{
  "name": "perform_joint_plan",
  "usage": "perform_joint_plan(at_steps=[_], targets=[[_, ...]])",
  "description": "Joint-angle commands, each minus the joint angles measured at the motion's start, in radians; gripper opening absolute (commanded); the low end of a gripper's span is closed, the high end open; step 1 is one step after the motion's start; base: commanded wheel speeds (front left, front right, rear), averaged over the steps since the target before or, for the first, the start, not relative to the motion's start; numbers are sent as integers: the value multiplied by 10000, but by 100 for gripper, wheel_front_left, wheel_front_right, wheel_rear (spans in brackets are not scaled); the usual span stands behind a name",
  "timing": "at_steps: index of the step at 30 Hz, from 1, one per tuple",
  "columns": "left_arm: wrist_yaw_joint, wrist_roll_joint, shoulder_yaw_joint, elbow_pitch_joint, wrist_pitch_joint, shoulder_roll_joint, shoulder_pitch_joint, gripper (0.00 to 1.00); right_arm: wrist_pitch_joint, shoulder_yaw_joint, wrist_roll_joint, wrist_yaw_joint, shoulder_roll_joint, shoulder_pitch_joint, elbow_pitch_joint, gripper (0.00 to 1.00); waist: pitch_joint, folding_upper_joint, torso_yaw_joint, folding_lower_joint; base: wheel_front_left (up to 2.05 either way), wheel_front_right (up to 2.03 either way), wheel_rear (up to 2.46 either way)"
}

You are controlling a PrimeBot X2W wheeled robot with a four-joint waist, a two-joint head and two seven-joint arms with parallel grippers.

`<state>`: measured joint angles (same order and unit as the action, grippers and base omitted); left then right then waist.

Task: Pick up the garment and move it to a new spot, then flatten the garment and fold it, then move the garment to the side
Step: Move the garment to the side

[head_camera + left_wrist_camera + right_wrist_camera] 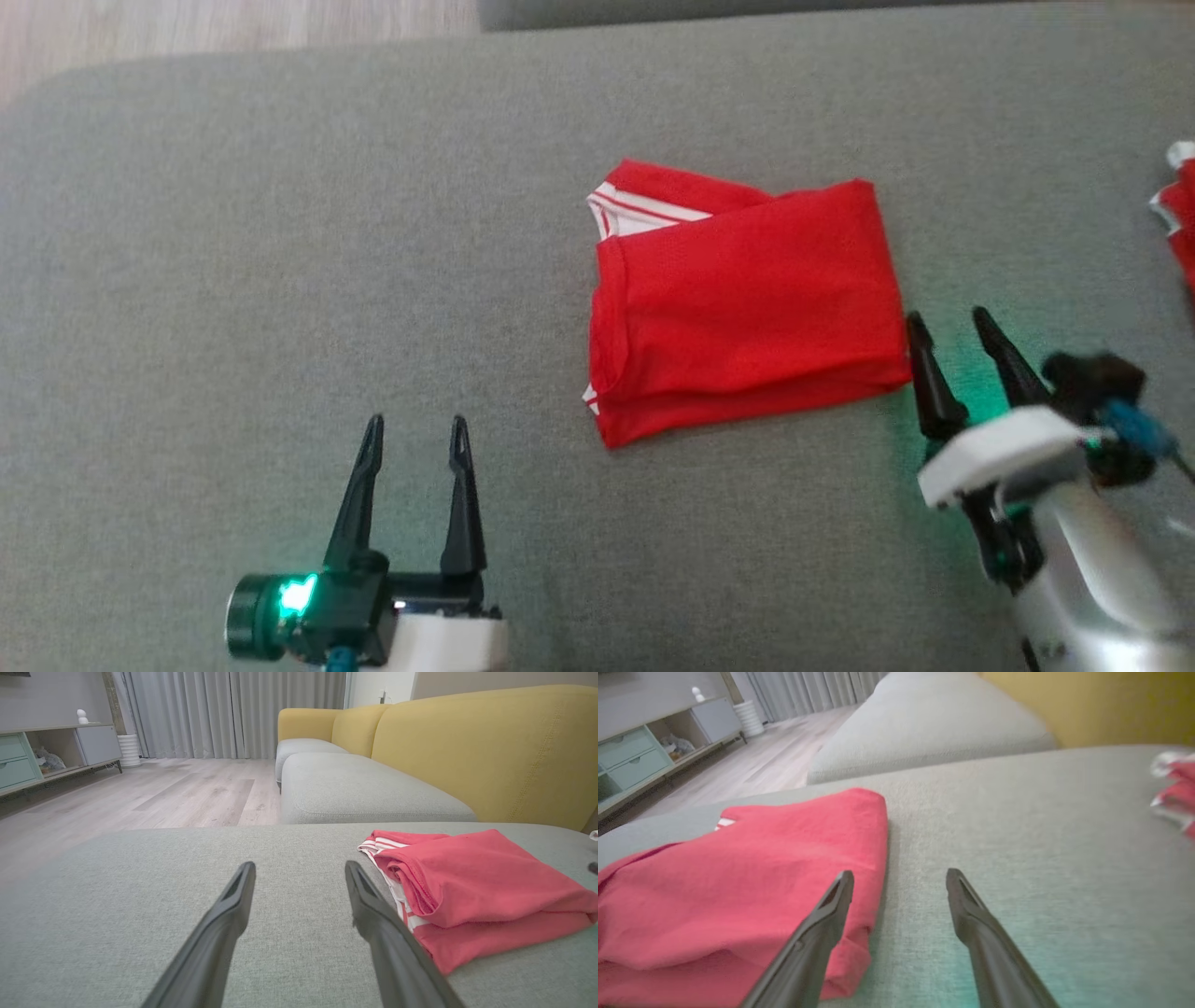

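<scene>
Head view: left tool (pixel 416 422) and right tool (pixel 948 315) gape empty, right seemingly touching folded garment (pixel 747 308).

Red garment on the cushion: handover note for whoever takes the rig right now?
Left gripper: open, empty, over the grey cushion, left of the garment and apart from it.
Right gripper: open, empty, at the garment's right edge near its front corner; contact unclear.
The garment is folded and lies mid-cushion. A second red-and-white cloth lies at the far right.
Done: fold looks complete.
Left: move the garment to the side.
</scene>
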<state>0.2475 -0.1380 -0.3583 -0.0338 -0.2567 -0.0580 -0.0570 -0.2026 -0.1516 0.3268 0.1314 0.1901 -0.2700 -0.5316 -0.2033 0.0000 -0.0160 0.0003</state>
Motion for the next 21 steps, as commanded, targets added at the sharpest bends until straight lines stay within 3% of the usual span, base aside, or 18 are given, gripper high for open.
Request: perform_joint_plan(at_steps=[1,6,7,8,9,16,21], targets=[[119,107,161,310,-51,77,454,100,337,-528,481,-7,168,-684,-168,100,-327,0,-156,-3,0,0,0],[219,209,-17,252,-51,77,795,100,1015,-1471,2023,-7,256,-1602,-1194,98,-663,0,-314,-3,0,0,0],[239,231,-38,236,-51,77,841,100,1130,-1687,2293,-7,290,-1721,-1339,40,-711,0,-335,-3,0,0,0],[259,261,-59,210,-51,77,879,100,1175,-1866,2549,-7,330,-1824,-1452,15,-743,0,-350,-3,0,0,0],[275,283,-69,193,-51,77,914,100,1149,-2025,2784,-7,382,-1911,-1516,0,-773,0,-359,-3,0,0,0],[250,244,-10,287,-51,78,974,100,74,-2607,3646,-7,1198,-2287,-1296,0,-937,0,112,-3,0,0,0],[-51,-67,193,568,-51,78,1050,100,-274,-2765,3569,-7,2250,-2594,-892,0,-1270,0,880,-3,0,0,0]])
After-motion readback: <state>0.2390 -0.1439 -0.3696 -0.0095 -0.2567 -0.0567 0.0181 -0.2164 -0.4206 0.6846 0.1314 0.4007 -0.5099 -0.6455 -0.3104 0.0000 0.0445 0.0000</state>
